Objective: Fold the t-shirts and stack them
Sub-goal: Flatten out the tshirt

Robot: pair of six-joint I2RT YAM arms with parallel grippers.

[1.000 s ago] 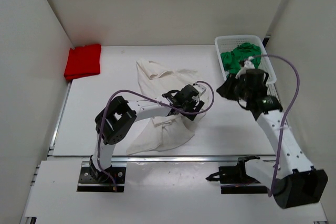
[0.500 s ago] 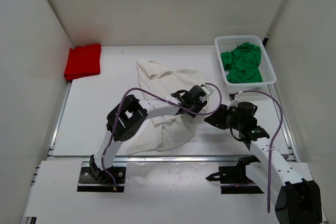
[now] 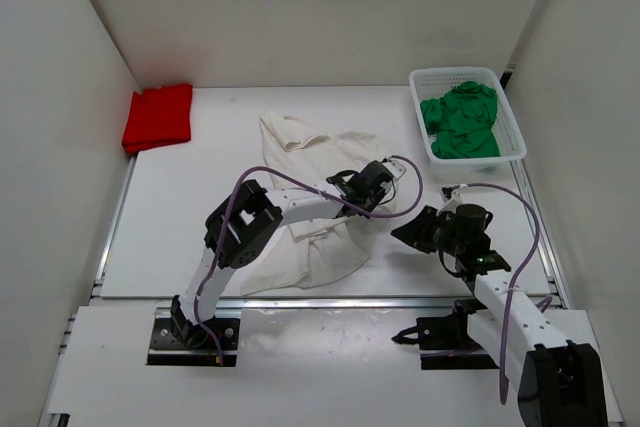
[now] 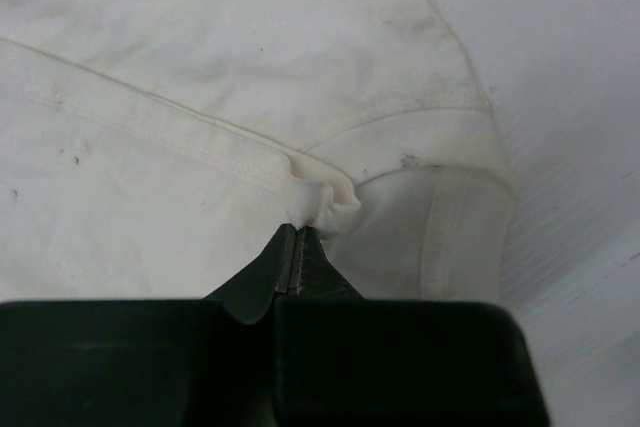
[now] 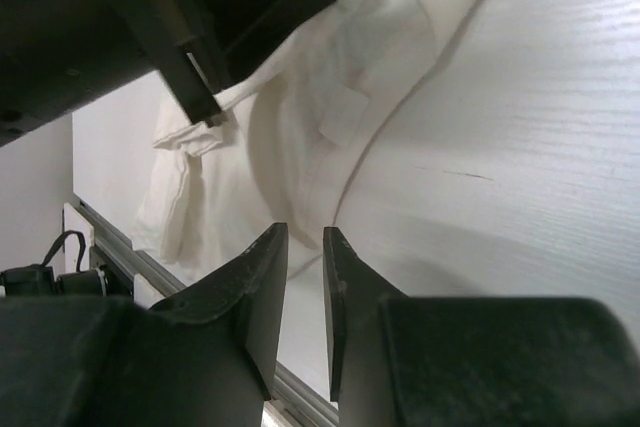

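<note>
Above: the white t-shirt (image 3: pixel 305 142) lies on the bench (image 3: pixel 170 217), my left claw (image 3: pixel 380 179) at its two o'clock edge. Left wrist: it is pinched shut on a limp, light seam fold. Right wrist: my right claw (image 5: pixel 305 237) is slightly parted, empty.

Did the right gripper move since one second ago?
Yes. The right gripper came away from the white plastic mesh basket, toward the white cloth t-shirt.

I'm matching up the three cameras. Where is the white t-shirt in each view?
Top external: white t-shirt mid-frame, crumpled.
Left wrist: fills most of the frame, left pincer shut on a fold.
Right wrist: upper middle, beyond the right pincer.
Shared landmark: the left pincer pinching the cloth.
</note>
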